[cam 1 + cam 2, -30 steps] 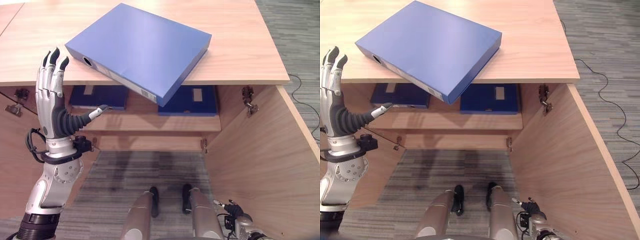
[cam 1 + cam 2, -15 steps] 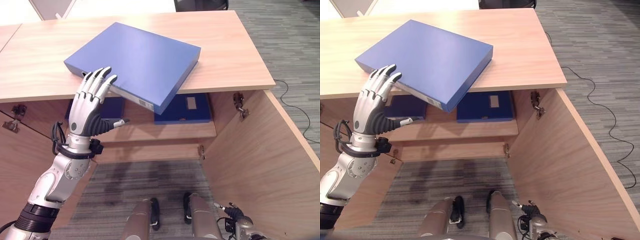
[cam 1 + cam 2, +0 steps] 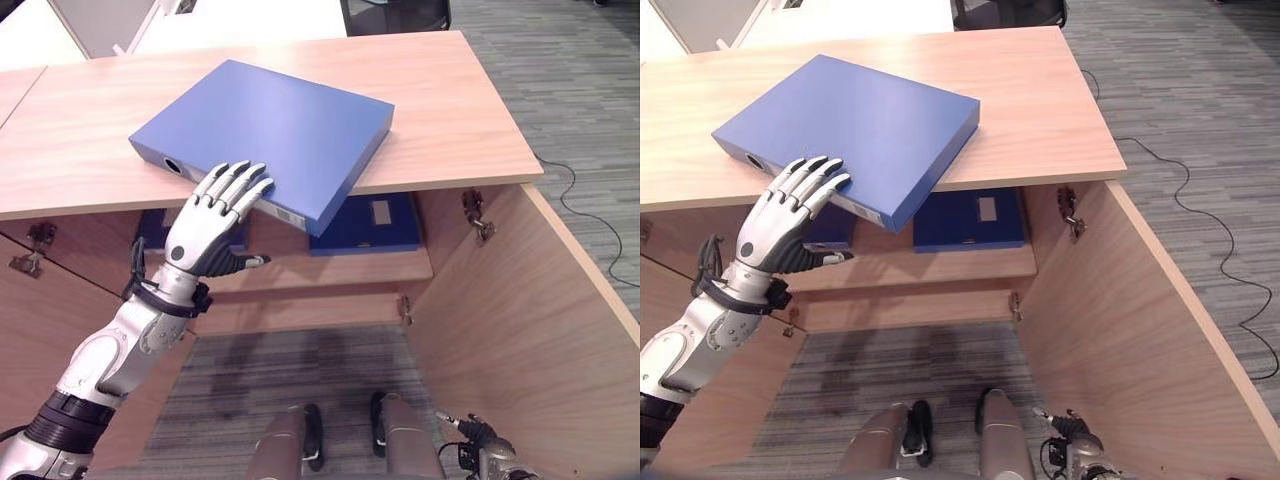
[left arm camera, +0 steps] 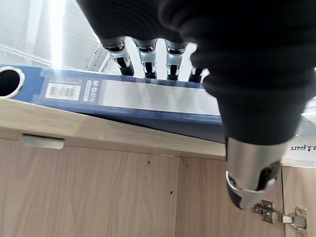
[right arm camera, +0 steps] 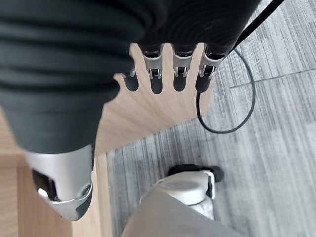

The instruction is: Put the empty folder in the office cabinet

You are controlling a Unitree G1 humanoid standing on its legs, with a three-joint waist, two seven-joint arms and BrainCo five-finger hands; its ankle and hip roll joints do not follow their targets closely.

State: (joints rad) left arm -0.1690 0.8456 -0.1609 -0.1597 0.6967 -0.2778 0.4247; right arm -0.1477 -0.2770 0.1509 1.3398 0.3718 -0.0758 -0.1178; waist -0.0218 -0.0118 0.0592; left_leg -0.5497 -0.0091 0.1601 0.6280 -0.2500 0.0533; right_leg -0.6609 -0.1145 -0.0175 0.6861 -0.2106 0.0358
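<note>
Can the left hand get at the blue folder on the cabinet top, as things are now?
Probably yes. The left hand already lies with straight fingers on the near edge of the blue folder, which overhangs the cabinet top; nothing stands between them.

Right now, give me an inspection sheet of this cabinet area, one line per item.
Surface: light wooden cabinet top, bare apart from the folder.
Job's things: flat blue folder on top, one corner overhanging the front edge.
Clutter: two dark blue folders lying on the inner shelf.
Hands: left hand, fingers straight on the folder's near edge; right hand low, fingers relaxed.
Cables: black cable on the carpet.
Surroundings: open cabinet door, grey carpet.
</note>
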